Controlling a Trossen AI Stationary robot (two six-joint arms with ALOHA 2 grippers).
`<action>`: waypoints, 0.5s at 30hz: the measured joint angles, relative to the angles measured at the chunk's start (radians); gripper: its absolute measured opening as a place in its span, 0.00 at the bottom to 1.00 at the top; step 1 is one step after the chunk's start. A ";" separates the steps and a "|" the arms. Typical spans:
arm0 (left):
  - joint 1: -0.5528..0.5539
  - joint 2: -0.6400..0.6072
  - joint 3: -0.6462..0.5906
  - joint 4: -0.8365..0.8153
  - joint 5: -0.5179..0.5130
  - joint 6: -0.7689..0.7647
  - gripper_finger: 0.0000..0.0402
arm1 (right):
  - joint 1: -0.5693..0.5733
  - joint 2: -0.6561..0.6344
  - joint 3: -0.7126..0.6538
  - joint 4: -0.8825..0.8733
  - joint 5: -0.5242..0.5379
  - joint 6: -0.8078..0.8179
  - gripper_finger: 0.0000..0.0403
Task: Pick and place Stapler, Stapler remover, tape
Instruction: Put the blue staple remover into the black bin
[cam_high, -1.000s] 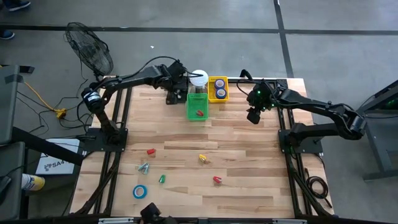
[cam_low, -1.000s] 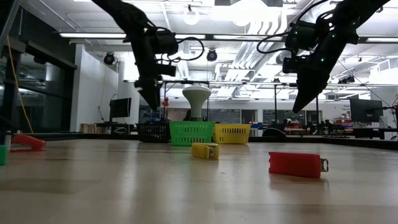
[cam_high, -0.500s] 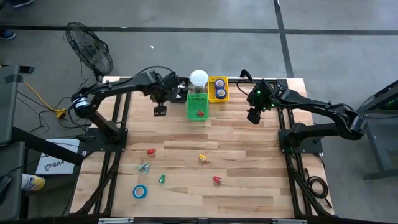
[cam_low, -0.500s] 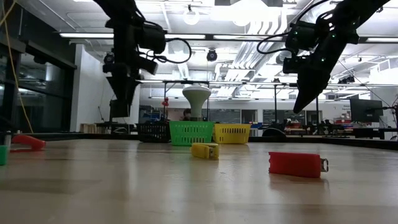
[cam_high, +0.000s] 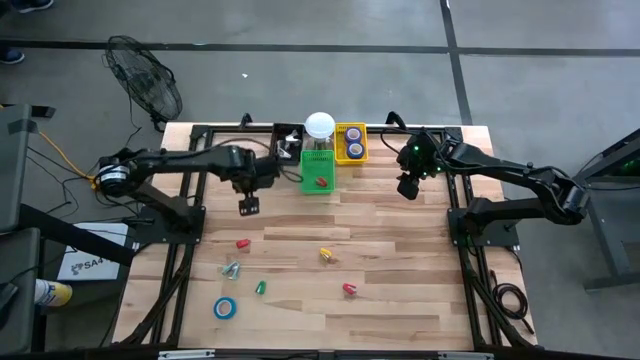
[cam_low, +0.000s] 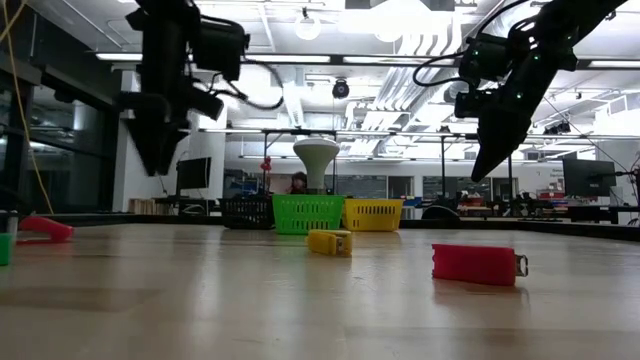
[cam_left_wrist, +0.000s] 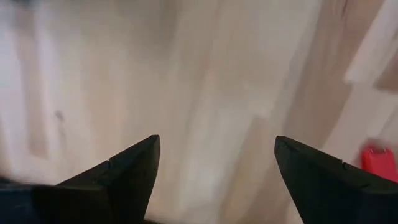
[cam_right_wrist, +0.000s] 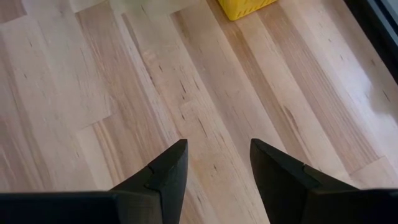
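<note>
My left gripper (cam_high: 248, 205) (cam_left_wrist: 217, 140) hangs open and empty above bare table, left of the green basket (cam_high: 318, 171). My right gripper (cam_high: 407, 187) (cam_right_wrist: 217, 144) waits open and empty in the air near the yellow basket (cam_high: 350, 144), which holds tape rolls. On the near table lie a blue tape roll (cam_high: 225, 307), a red stapler (cam_high: 242, 243), a yellow stapler (cam_high: 326, 255) (cam_low: 330, 242), a red item (cam_high: 349, 289) (cam_low: 478, 264), a silver-green remover (cam_high: 231, 269) and a small green item (cam_high: 259, 287). A red item (cam_high: 320, 182) lies in the green basket.
A black basket (cam_high: 288, 140) and a white round-topped jar (cam_high: 319, 125) stand at the far edge beside the green and yellow baskets. A fan (cam_high: 145, 75) stands off the table's far left corner. Bare wood lies between the baskets and the scattered items.
My left gripper has swung away from the black basket, toward the table's left and near side, and now hangs over bare wood. The things on the table have kept their places.
</note>
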 joint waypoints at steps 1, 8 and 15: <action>-0.013 0.000 -0.010 -0.008 0.004 -0.030 0.78 | 0.000 0.000 0.000 0.000 0.000 0.000 0.41; -0.128 0.000 -0.052 -0.054 0.023 -0.235 0.78 | 0.000 0.000 0.000 0.000 -0.003 0.019 0.41; -0.293 0.000 -0.052 -0.067 0.051 -0.466 0.78 | 0.000 0.000 0.000 0.000 -0.004 0.021 0.41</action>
